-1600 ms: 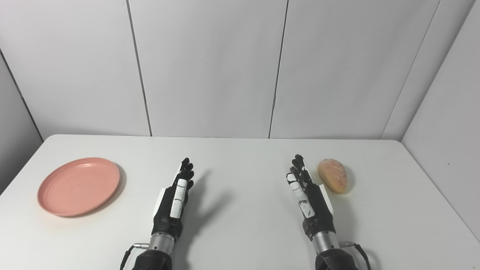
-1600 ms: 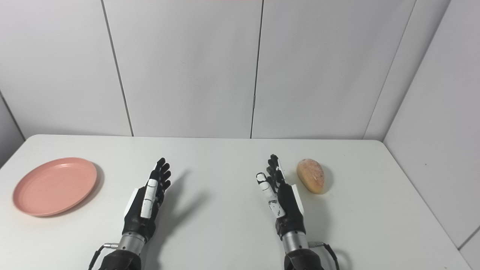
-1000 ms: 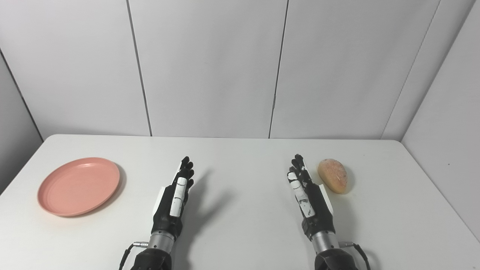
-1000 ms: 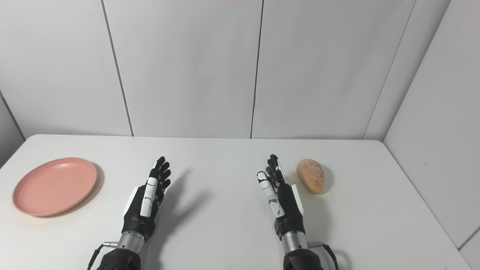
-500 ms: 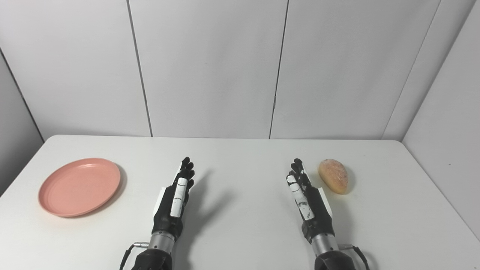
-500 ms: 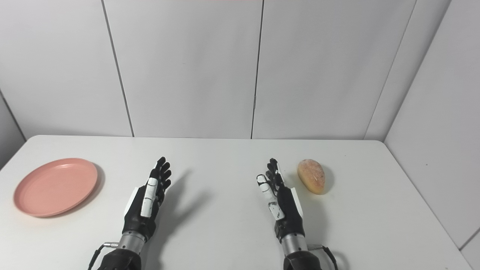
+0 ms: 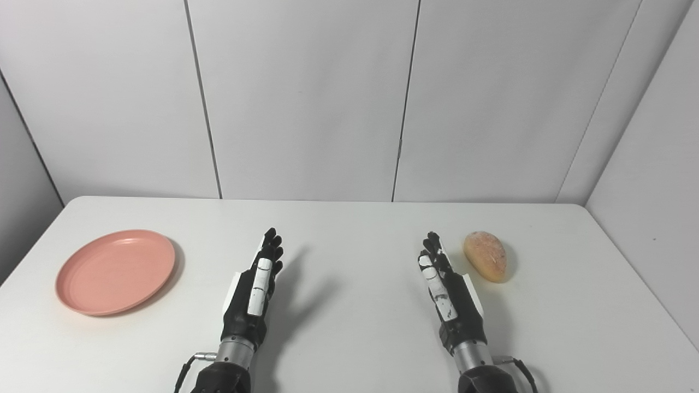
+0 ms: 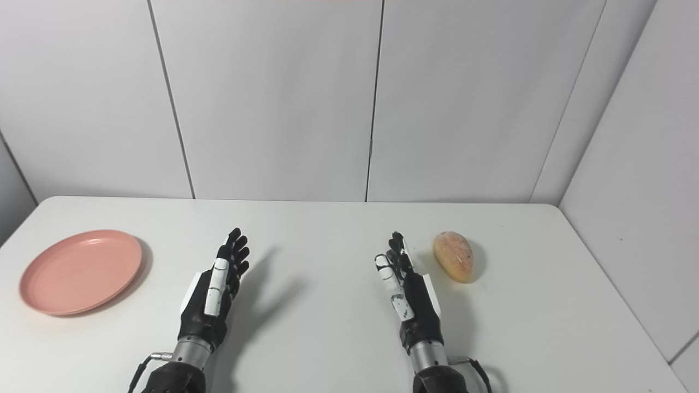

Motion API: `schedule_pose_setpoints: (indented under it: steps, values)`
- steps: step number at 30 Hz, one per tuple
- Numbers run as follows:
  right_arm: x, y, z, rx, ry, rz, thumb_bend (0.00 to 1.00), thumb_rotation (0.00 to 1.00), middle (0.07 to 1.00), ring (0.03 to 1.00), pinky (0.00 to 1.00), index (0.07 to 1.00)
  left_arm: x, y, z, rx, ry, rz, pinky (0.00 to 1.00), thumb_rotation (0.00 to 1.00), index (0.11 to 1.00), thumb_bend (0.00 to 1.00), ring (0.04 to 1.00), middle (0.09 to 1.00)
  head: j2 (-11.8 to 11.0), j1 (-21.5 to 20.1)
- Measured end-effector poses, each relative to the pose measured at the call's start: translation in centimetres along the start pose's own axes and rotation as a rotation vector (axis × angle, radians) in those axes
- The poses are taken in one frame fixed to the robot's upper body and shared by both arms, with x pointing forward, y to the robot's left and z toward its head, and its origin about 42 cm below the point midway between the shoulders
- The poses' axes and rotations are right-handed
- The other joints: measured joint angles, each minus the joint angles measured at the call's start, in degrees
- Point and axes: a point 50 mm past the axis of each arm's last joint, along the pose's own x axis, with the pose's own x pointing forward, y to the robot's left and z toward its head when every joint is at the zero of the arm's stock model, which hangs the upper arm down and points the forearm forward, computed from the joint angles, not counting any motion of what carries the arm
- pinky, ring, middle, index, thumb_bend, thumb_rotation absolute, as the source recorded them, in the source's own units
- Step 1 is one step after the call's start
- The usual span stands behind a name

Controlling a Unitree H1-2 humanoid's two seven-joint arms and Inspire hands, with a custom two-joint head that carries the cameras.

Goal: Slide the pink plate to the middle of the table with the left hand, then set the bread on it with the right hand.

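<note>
My fingers [image 7: 270, 246] are stretched out straight and apart on both hands, gripping nothing. The pink plate [image 7: 115, 271] lies near the table's [image 7: 349, 338] left edge, well apart from my left hand [image 7: 252, 292], and looks light, stiff and easy to slide, so I judge a press on its near rim will do. The bread roll [image 7: 485, 256] lies just beside my right hand [image 7: 449, 297], probably soft and best cupped around its middle; both hands stand edge-on, pointing away from me.
</note>
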Motion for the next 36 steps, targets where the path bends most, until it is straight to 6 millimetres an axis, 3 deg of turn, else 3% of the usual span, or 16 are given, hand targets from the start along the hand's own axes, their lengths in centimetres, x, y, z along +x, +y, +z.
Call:
schedule_pose_setpoints:
  steps: [29, 32, 36]
  values:
    - [0.0, 0.07, -0.02, -0.002, 0.001, 0.003, 0.61, 0.85, 1.0, 1.0, 1.0, 1.0, 0.0, -0.02, 0.0, -0.01, -0.001, 0.0, 1.0, 1.0, 1.0, 0.74, 1.0, 1.0, 0.0, 0.1]
    - [0.0, 0.03, -0.01, -0.002, 0.001, 0.003, 0.62, 0.84, 1.0, 1.0, 1.0, 1.0, 0.0, -0.04, 0.0, -0.01, 0.0, -0.001, 1.0, 1.0, 1.0, 0.74, 1.0, 1.0, -0.3, 1.3]
    - [-0.05, -0.45, 0.0, -0.001, 0.001, 0.019, 0.6, 0.83, 1.0, 1.0, 1.0, 1.0, 0.02, -0.43, -0.09, 0.0, 0.002, -0.004, 1.0, 1.0, 1.0, 0.74, 1.0, 1.0, -1.9, 10.1]
